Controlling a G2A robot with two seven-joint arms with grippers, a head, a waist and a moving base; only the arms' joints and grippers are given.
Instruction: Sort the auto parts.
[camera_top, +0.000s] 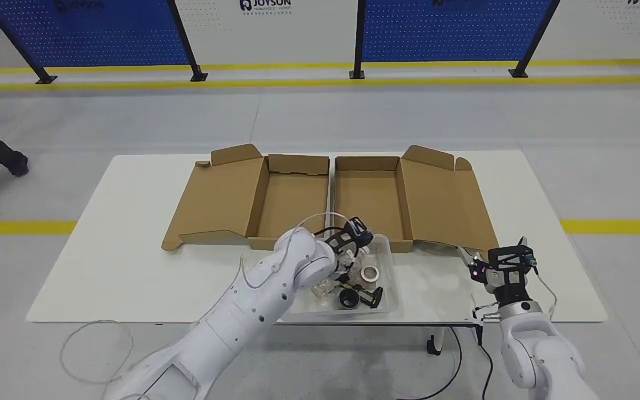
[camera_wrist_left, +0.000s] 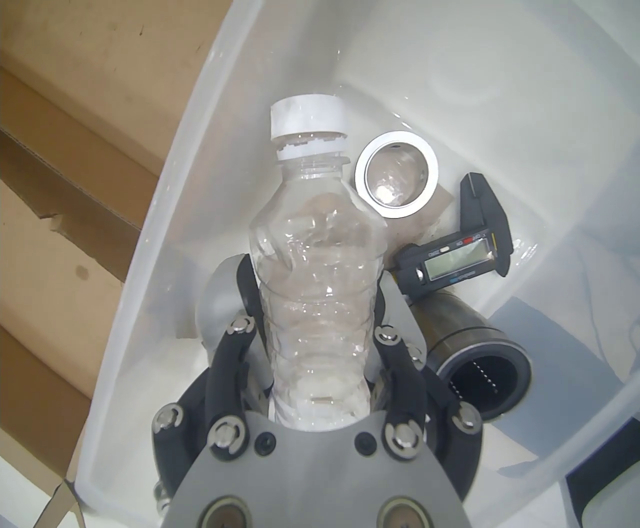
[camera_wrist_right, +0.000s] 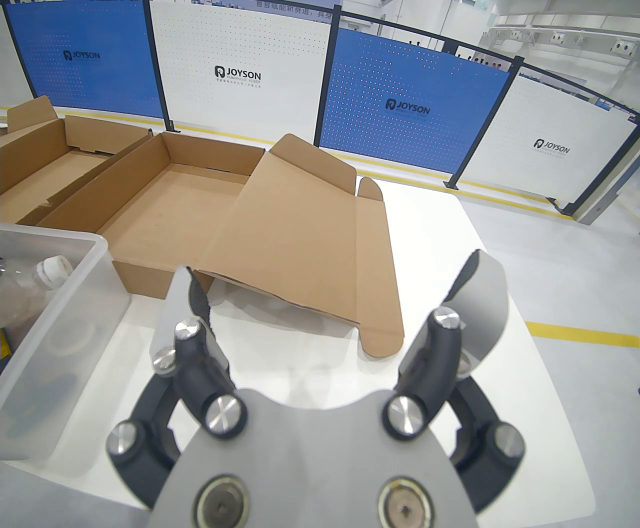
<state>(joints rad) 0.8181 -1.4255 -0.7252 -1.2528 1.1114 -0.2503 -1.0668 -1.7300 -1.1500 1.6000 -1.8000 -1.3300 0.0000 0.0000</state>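
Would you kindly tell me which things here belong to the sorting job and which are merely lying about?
Job: bottle, metal ring, caliper, black cylinder, clear bin, left box, right box.
Lying about: blue panels, yellow floor tape.

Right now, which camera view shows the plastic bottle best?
The left wrist view: the plastic bottle is close and central, clamped in the left gripper inside the bin. The right wrist view shows its cap end over the bin's rim; the top view leaves it unclear.
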